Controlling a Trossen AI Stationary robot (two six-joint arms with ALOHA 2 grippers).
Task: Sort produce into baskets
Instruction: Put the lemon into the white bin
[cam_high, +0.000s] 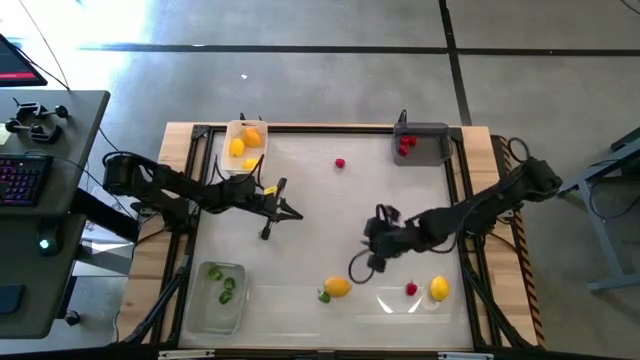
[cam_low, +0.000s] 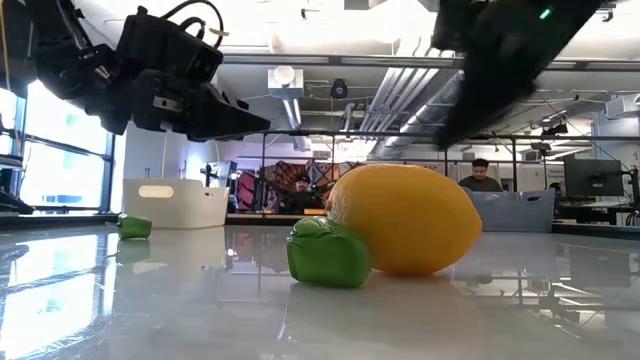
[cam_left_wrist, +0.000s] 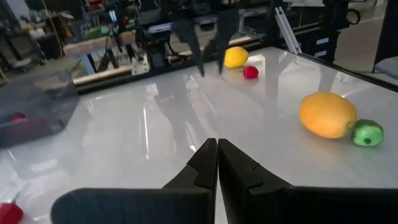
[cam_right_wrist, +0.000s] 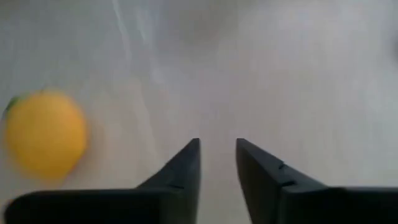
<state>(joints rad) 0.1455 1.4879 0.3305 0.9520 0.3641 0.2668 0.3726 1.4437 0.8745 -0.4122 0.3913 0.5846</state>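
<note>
Right end effector (cam_high: 357, 268), fingers slightly parted and empty, poised above the desk (cam_high: 320, 225) just beside the loose orange fruit (cam_high: 338, 287), with the red berry near the lemon to straddle and grasp next; left end effector (cam_high: 290, 213) shut, empty, waiting mid-desk.

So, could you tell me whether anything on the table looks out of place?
Nothing spilled or damaged. Unsorted pieces lie loose on the table: an orange fruit touching a green piece, a yellow lemon, and two red berries.
</note>
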